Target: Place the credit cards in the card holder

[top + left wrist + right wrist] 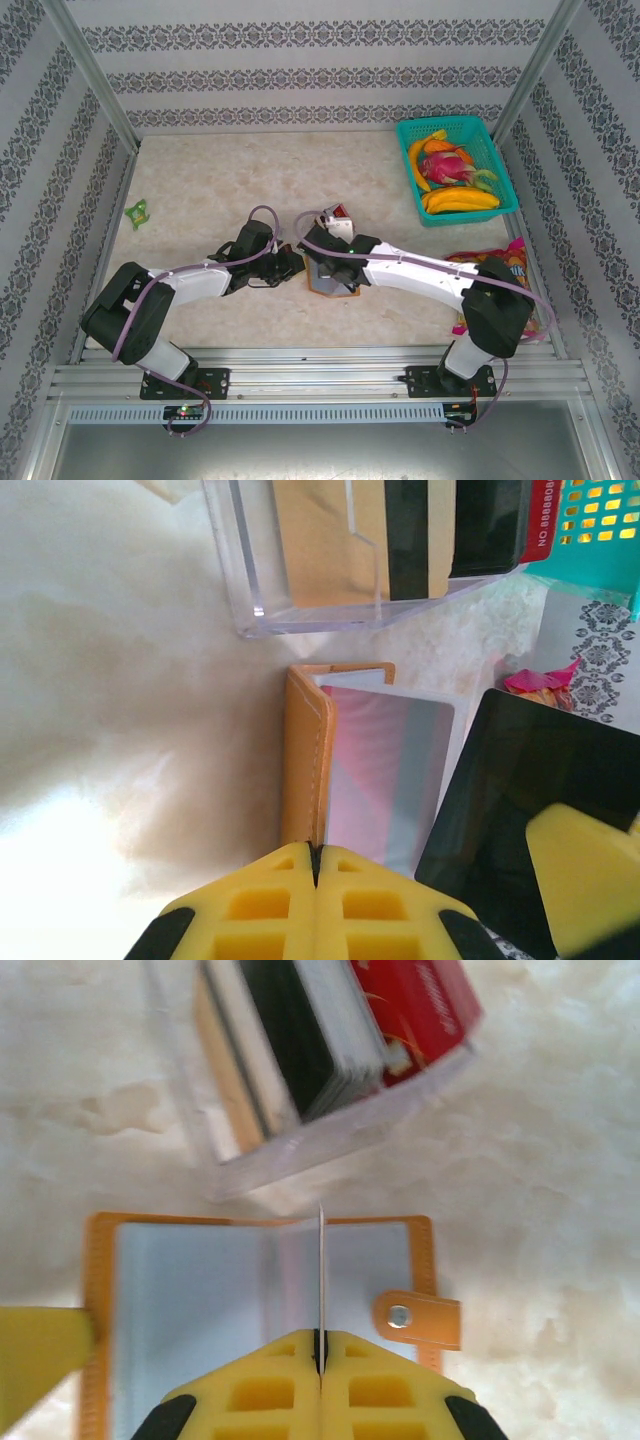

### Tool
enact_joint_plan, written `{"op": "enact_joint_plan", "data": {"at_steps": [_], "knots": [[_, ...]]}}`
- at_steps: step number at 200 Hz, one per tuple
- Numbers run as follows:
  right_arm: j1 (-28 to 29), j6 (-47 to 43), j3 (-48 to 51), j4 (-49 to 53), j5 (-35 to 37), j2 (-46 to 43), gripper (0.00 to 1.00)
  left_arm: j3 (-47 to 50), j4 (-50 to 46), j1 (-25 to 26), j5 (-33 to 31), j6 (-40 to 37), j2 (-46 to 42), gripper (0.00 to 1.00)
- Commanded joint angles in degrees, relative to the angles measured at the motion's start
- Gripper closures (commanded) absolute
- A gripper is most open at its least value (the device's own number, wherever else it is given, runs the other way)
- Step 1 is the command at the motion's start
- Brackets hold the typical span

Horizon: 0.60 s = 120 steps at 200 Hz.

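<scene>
From above, a teal basket [503, 170] holds fruit [450, 165] and the card holder [327, 288] lies mid-table between the arms; in the left wrist view the left gripper [315, 865] is clamped on its orange cover, below a clear box [240, 580] of credit cards [405, 540]; in the right wrist view the right gripper [320, 1345] pinches a card [321, 1260] edge-on over the open holder

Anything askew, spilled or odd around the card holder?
Nothing stands out. The card holder lies open, left gripper shut on its edge, right gripper holding a card edge-on over it; other cards stand in the clear box.
</scene>
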<state>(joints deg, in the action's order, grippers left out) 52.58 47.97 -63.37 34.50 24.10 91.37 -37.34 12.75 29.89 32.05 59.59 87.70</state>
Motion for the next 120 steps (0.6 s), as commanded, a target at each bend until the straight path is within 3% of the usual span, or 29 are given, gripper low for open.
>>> {"op": "enact_joint_plan", "data": {"at_steps": [1,42,120], "knots": [[-3.2,-0.7,5.8,-5.2,-6.2,-3.8,1.0,0.7,-3.2,-0.4,-2.1,-2.8,-0.7,1.0],[-9.8,1.6,16.6,-27.9,-27.8,-8.6,1.0,0.8,-4.1,-0.4,-2.8,-5.4,2.4,1.0],[-13.7,1.7,22.3,-36.1,-35.6,-5.3,1.0,-0.4,-7.2,-0.3,-4.8,-8.2,5.7,1.0]]}}
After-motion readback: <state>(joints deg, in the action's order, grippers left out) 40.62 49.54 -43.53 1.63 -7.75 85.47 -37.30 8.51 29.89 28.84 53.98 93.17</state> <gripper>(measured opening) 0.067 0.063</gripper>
